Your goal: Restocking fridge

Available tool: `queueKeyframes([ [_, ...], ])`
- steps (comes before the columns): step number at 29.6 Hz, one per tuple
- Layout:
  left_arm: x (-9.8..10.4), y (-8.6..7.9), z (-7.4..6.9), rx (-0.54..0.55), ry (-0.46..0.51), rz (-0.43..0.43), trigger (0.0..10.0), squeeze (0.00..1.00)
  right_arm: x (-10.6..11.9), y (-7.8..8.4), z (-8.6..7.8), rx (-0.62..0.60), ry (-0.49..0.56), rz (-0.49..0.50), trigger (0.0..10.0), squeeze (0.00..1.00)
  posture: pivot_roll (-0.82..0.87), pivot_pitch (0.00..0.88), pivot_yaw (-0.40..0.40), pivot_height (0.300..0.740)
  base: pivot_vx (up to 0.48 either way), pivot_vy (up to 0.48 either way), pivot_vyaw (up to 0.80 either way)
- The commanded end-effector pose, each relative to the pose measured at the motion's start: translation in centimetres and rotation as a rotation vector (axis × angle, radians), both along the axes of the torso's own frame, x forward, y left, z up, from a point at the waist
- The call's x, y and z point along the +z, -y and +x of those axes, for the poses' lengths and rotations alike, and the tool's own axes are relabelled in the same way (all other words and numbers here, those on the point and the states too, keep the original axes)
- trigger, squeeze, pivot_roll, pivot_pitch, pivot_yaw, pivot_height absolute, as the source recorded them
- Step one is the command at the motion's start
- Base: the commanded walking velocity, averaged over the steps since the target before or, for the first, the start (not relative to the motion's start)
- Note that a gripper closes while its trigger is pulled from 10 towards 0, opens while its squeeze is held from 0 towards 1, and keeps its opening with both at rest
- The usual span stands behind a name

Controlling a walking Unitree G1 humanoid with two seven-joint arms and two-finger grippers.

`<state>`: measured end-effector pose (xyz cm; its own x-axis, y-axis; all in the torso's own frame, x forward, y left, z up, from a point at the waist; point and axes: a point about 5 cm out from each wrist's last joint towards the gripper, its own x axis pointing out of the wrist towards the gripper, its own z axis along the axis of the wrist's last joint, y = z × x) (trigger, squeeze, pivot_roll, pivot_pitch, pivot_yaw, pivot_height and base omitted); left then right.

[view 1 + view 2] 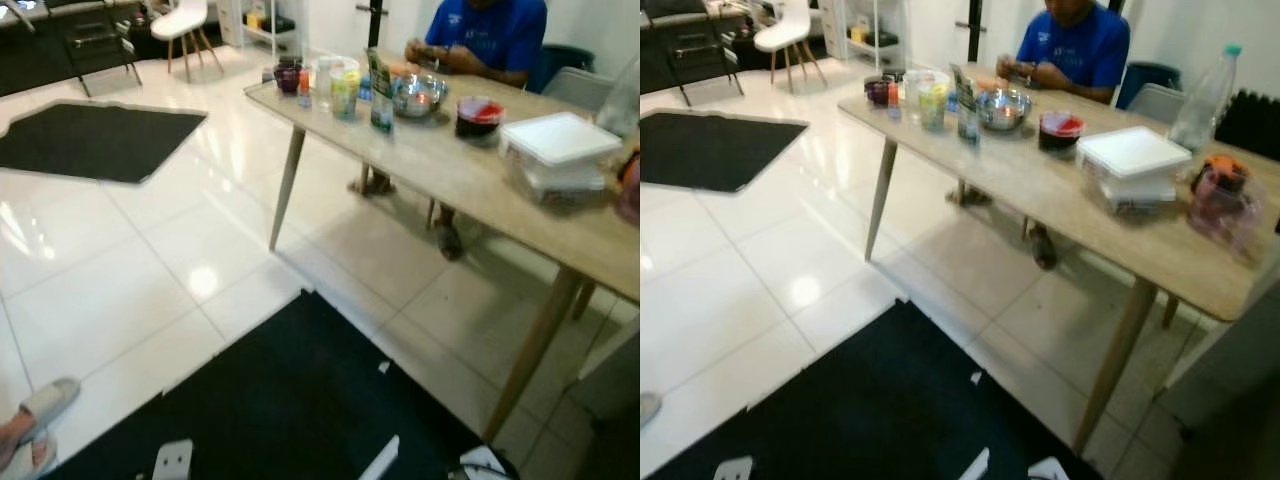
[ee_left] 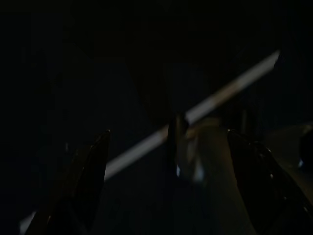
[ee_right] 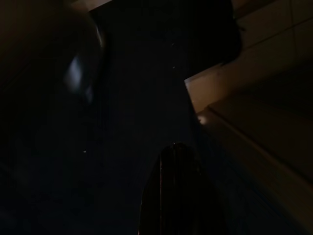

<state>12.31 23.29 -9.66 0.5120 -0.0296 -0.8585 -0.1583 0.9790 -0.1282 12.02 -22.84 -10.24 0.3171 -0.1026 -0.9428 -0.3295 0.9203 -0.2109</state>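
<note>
Wooden table [image 1: 1060,205] on slanted legs, standing on white tile beside a black mat [image 1: 890,410], carries the goods for restocking: small jars [image 1: 878,90] and a pale tub [image 1: 931,100] at the far end, a green carton [image 1: 967,110], a steel bowl [image 1: 1003,108], a dark red-rimmed container [image 1: 1060,130], stacked white lidded boxes [image 1: 1132,165], a clear bottle [image 1: 1203,100] and a bagged orange item [image 1: 1220,200]. A person in a blue shirt [image 1: 1075,45] sits at the far side. Left gripper [image 2: 168,161], in a dark wrist view over a pale stripe, has its fingers spread apart with nothing between; right gripper [image 3: 173,191] hangs over dark mat and tile, finger state impossible to judge.
</note>
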Motion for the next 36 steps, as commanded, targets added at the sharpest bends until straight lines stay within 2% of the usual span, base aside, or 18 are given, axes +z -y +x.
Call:
queueKeyframes([
  [1,-0.20,0.05,-0.55,-0.007,-0.022,0.001,10.0,0.00,0.03,0.20,-0.05,0.010,-0.004,-0.011,10.0,0.00,-0.06,0.000,0.023,0.740,0.371,0.000,0.00],
  [17,-0.17,0.01,-0.50,-0.012,-0.021,0.001,10.0,0.00,0.01,0.08,-0.02,0.016,-0.006,-0.010,10.0,0.00,-0.06,0.000,0.025,0.740,0.373,0.000,0.00],
  [28,-0.17,0.03,-0.49,-0.016,-0.022,0.003,10.0,0.00,-0.06,-0.09,-0.11,0.022,-0.015,-0.005,10.0,0.00,-0.05,0.000,0.027,0.740,0.370,0.000,-0.78],
  [36,-0.19,0.01,-0.50,-0.019,-0.026,0.013,10.0,0.00,-0.04,-0.29,0.09,0.020,0.001,0.001,10.0,0.00,-0.05,0.000,0.027,0.740,0.337,0.000,0.00],
])
